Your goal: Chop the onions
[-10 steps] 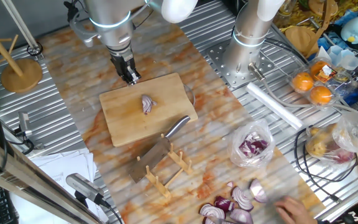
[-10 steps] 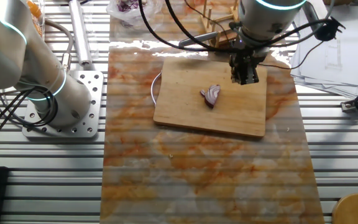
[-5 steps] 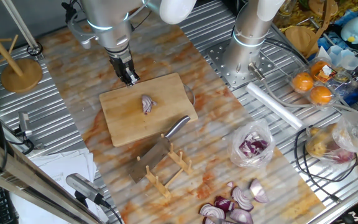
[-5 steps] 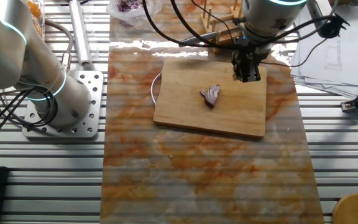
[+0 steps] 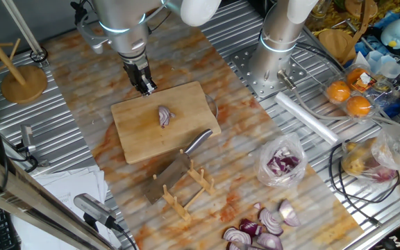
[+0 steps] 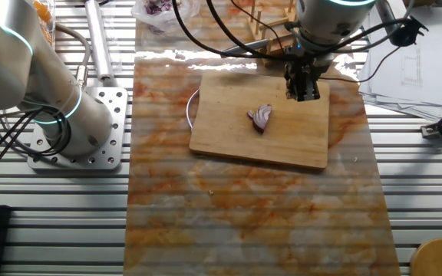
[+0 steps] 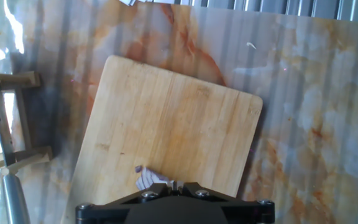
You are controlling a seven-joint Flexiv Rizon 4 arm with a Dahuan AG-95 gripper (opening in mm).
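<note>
A small purple and whitish piece of onion (image 5: 164,116) (image 6: 262,117) lies near the middle of the wooden cutting board (image 5: 134,135) (image 6: 236,142). My gripper (image 5: 146,88) (image 6: 305,94) hangs over the board's corner, apart from the onion, with its fingers shut together and nothing between them. In the hand view the onion (image 7: 146,179) peeks out just beyond the gripper (image 7: 174,185), and the board (image 7: 166,112) fills the middle. A knife (image 5: 174,172) rests on a wooden rack beside the board, with its metal handle toward the board.
The wooden rack (image 5: 189,191) stands by the board's near edge. A clear bag of purple chunks (image 5: 281,164) and larger onion wedges (image 5: 262,229) lie at the lower right. A second arm's base (image 5: 273,62), oranges (image 5: 349,97) and a wooden stand (image 5: 23,80) ring the mat.
A person's hand by the onion wedges at the lower right has left the view. My gripper has barely shifted over the board's corner; the onion has not moved.
</note>
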